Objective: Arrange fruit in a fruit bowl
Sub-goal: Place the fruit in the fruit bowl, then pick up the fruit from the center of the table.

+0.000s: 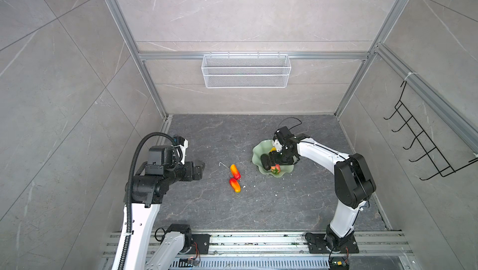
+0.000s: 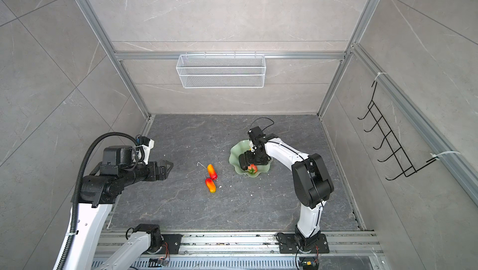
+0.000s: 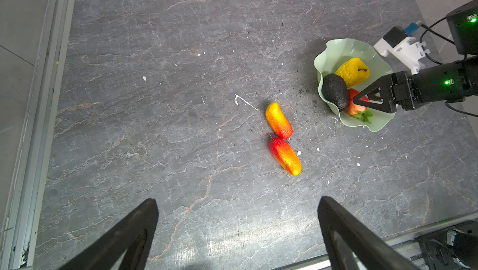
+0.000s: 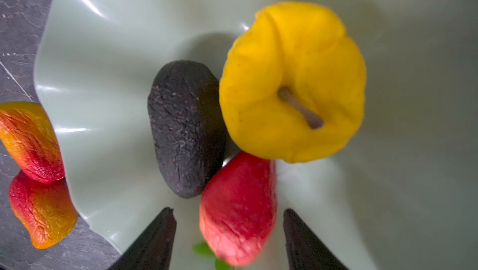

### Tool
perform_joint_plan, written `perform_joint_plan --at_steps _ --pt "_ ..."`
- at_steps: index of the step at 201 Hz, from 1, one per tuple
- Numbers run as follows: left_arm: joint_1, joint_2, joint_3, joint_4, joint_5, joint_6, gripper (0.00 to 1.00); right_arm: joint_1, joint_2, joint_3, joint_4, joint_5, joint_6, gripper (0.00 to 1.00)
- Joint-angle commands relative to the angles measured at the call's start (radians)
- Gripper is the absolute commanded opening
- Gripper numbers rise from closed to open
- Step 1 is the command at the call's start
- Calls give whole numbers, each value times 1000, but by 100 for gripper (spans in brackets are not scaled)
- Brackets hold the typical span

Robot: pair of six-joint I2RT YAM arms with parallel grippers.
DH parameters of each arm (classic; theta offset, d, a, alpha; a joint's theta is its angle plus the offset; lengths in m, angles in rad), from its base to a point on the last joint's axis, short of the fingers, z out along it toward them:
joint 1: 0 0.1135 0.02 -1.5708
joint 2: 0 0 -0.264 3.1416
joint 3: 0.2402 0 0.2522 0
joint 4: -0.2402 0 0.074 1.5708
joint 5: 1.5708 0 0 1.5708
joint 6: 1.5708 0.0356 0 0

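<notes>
The pale green fruit bowl (image 1: 256, 152) (image 3: 336, 48) sits right of the floor's centre. In it lie the knobbly yellow fruit (image 4: 292, 79) (image 3: 351, 70), the dark oval fruit (image 4: 186, 126) (image 3: 335, 91) and the red strawberry (image 4: 238, 209) (image 2: 252, 168). My right gripper (image 4: 227, 210) (image 1: 274, 164) hangs low over the bowl and is open, with a gap between the strawberry and each finger. Two red-orange-yellow elongated fruits (image 1: 234, 171) (image 1: 234, 185) lie end to end on the floor left of the bowl. My left gripper (image 3: 238, 198) (image 1: 200, 165) is open and empty, left of them.
The dark stone floor (image 1: 284, 204) is dotted with white crumbs. A white wire mesh basket (image 1: 245, 70) hangs on the back wall. A black hook rack (image 1: 419, 136) is mounted on the right wall. Aluminium rails (image 1: 258, 242) run along the front edge.
</notes>
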Motion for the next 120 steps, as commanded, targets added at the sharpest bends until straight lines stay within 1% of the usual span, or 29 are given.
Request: perform_joint_plan --at_steps 1,25,39,48,55,57,60,76,89,106,120 --pt "1 0 24 1 1 17 100 4 -26 34 -36 15 -7 73" --pt "1 6 31 7 1 15 100 5 -83 57 -90 25 -29 75" --pt "1 16 41 4 0 17 100 9 -135 53 -119 28 -49 81" --pt "1 23 53 -4 -3 17 100 13 -176 49 -136 28 -64 86" --pt "1 26 61 -9 -13 21 100 16 -209 45 -149 27 -74 91" --pt "1 27 62 -11 -16 20 100 17 -218 45 -153 27 -77 97" --pt "1 26 66 -13 -21 20 100 23 -235 46 -158 25 -84 100" --pt "1 19 68 -15 -41 20 100 60 -291 53 -191 20 -115 100" --pt "1 9 61 -11 -48 17 100 112 -312 69 -208 30 -119 100" --pt "1 3 52 -10 -46 6 100 198 -307 96 -209 67 -110 100" --pt "1 -2 50 -14 -39 0 100 266 -273 120 -182 81 -88 100"
